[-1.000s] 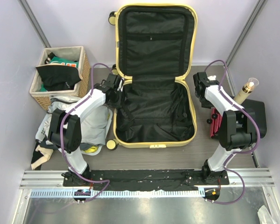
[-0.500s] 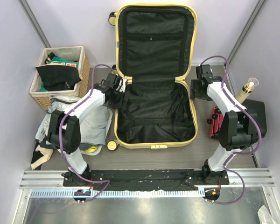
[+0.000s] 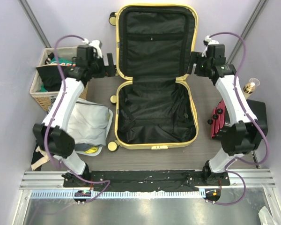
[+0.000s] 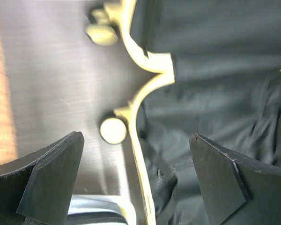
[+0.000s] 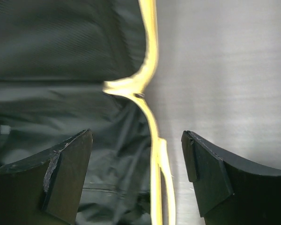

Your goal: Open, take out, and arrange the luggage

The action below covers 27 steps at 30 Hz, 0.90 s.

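The pale-yellow luggage [image 3: 154, 112] lies open in the middle of the table, its lid propped up against the back wall and its black lining bare. My left gripper [image 3: 110, 65] hovers open beside the left hinge notch. In the left wrist view the yellow rim [image 4: 136, 150] and a cream wheel [image 4: 113, 130] show between its spread fingers [image 4: 51, 183]. My right gripper [image 3: 193, 64] hovers open over the right hinge notch. In the right wrist view the yellow rim [image 5: 154, 150] runs between its fingers [image 5: 208, 173]. Neither gripper holds anything.
A wicker basket [image 3: 43, 96] with dark and green clothes stands at the back left. A pale grey bag [image 3: 86, 124] lies in front of it. A black hard case with a red edge [image 3: 253, 117] and a gold-capped bottle [image 3: 249, 89] are at the right.
Both grippers have opened, let go of the luggage's sides by the hinge and lifted up toward the back. The left arm has shifted slightly to the left.
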Each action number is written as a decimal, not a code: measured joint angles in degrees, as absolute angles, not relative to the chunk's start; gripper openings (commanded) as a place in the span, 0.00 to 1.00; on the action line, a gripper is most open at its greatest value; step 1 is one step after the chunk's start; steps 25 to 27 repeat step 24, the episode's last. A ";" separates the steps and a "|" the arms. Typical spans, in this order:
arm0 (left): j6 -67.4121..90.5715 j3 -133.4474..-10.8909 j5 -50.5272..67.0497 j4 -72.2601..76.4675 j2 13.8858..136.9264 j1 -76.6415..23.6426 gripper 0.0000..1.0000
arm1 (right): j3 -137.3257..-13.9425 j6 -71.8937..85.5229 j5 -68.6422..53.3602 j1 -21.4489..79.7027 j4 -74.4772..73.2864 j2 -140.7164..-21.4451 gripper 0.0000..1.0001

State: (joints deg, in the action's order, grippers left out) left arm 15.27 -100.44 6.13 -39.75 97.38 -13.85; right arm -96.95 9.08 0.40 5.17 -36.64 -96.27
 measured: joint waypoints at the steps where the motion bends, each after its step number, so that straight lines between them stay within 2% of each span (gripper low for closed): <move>1: 15.77 -100.79 4.80 -38.92 95.79 -13.28 1.00 | -96.97 9.50 -0.38 5.17 -36.21 -94.83 0.85; 4: 16.58 -97.91 2.04 -34.87 87.13 -12.88 1.00 | -96.07 10.24 -2.39 5.17 -34.22 -88.62 0.85; 7: 17.72 -92.29 -0.12 -29.52 75.92 -13.26 1.00 | -91.13 10.17 -3.38 5.17 -28.86 -77.52 0.86; 12: 19.03 -80.86 -4.12 -22.09 57.78 -13.47 1.00 | -75.68 7.75 -0.78 5.19 -15.20 -56.88 0.94; 14: 19.14 -78.59 -5.74 -21.80 54.15 -13.47 1.00 | -70.30 6.83 1.37 5.17 -10.59 -51.57 0.96; 20: 19.03 -74.02 -10.72 -22.26 50.89 -13.47 1.00 | -58.83 5.17 5.58 5.17 -4.36 -46.06 0.97; 27: 18.76 -72.27 -12.01 -23.38 51.03 -13.47 1.00 | -57.84 4.40 6.02 5.17 -4.36 -46.89 0.98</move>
